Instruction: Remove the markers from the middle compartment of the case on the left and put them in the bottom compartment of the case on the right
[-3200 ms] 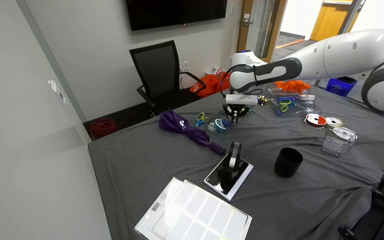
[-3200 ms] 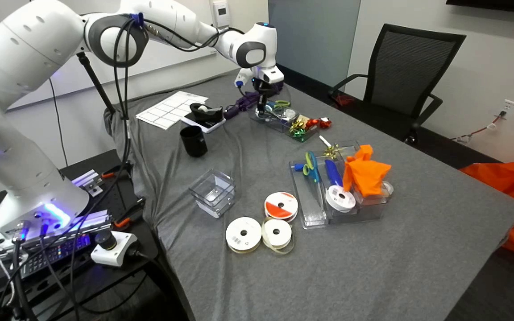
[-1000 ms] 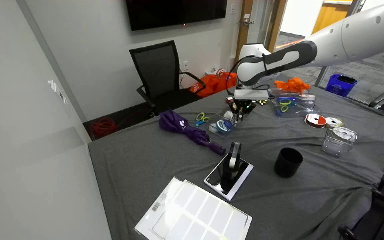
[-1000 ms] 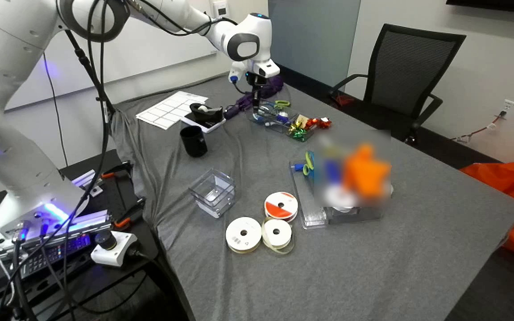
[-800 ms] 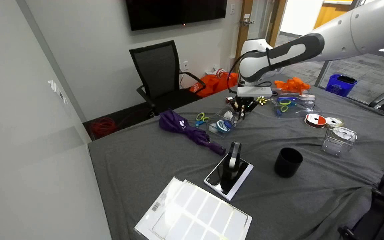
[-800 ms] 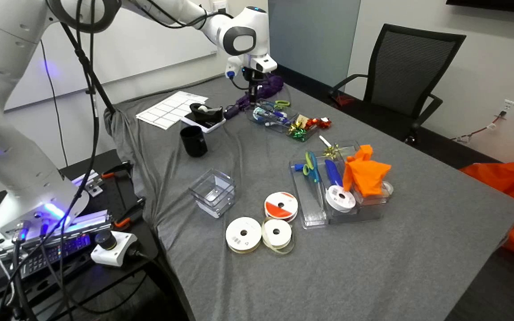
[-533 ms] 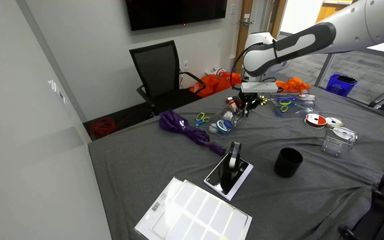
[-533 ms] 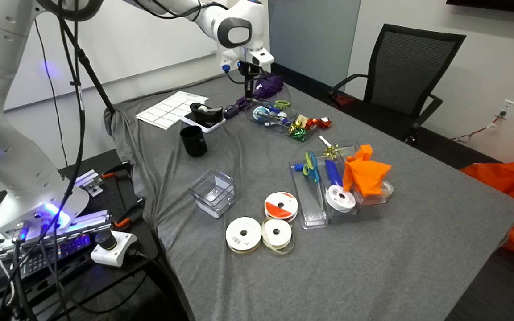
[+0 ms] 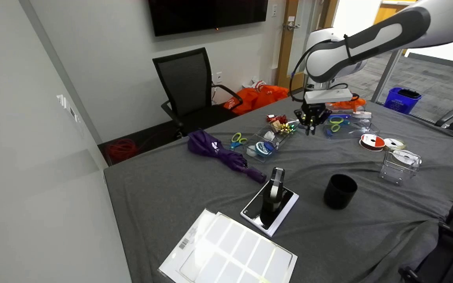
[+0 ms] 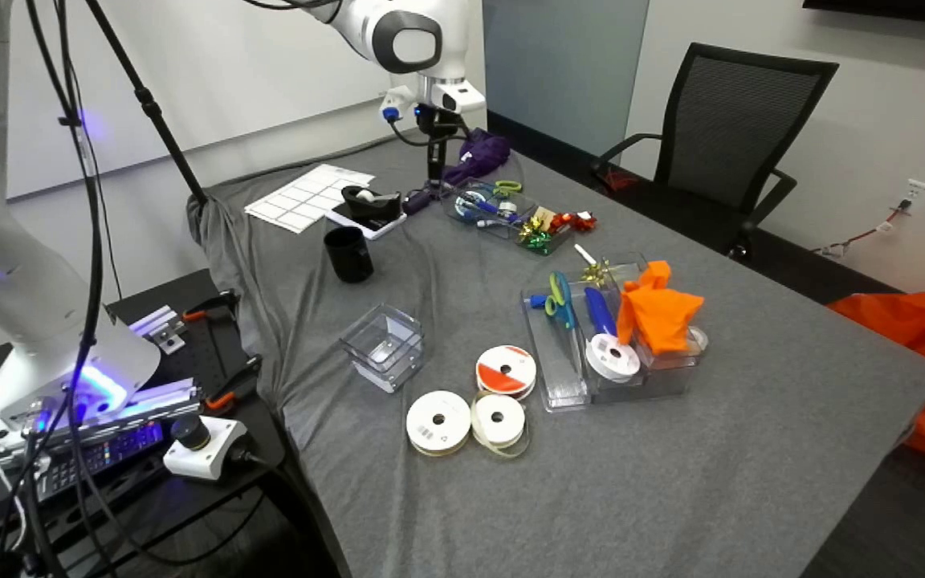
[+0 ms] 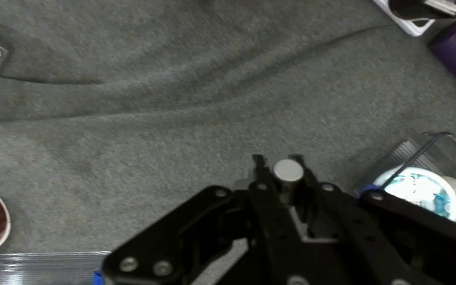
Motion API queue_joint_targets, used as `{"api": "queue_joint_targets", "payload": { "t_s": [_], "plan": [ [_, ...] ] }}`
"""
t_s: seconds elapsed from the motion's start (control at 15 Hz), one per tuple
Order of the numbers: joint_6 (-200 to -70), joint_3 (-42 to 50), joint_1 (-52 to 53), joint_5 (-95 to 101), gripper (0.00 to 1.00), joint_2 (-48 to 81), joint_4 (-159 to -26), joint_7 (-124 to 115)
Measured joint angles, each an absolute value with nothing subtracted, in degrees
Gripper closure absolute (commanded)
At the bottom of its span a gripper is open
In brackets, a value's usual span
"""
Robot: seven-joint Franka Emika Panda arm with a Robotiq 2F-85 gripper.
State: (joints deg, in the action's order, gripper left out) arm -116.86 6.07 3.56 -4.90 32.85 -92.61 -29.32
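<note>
As the hand (image 11: 278,163) hung over the grey table (image 11: 152,154), between the case on the left (image 11: 407,153) and the case on the right (image 10: 643,391), it was clamped on what I took to be a marker (image 11: 288,171), whose round white end showed just below and right of centre in the wrist view. Whether more markers lay in the case on the left I could not tell. I judged the step in hand to be the carry across, and read the bottom compartment (image 10: 563,372) as the long narrow tray right of centre in an exterior view. Doing it well called for a firm squeeze, since a slim barrel could swivel, and enough height for the marker to pass over the plastic rim. The scissors (image 10: 561,299) sat at the tray's upper end in that frame, so aiming for the lower end looked wiser. Coming down almost to its floor before letting go, with the marker turned along its length, seemed surest against a bounce.
</note>
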Motion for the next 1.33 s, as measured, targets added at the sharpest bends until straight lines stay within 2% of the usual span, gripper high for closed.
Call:
{"api": "queue_joint_targets", "payload": {
  "t_s": [0.07,0.13,0.6,0.67,1.0,1.33],
  "plan": [
    [-116.1,6.6,3.3,-3.9,0.96,31.5,-94.2,-28.6],
    [-115.6,7.2,3.1,-2.8,0.83,30.2,-95.7,-27.6],
    [-115.5,7.7,2.1,-1.0,0.83,26.8,-100.1,-24.3],
    [-115.5,7.7,2.1,-1.0,0.96,26.8,-100.1,-24.3],
    [-115.9,7.7,0.9,-4.9,0.96,26.9,-100.0,-25.9],
    [-115.4,8.8,-5.5,-14.6,0.96,27.5,-99.0,-27.7]
  ]
}}
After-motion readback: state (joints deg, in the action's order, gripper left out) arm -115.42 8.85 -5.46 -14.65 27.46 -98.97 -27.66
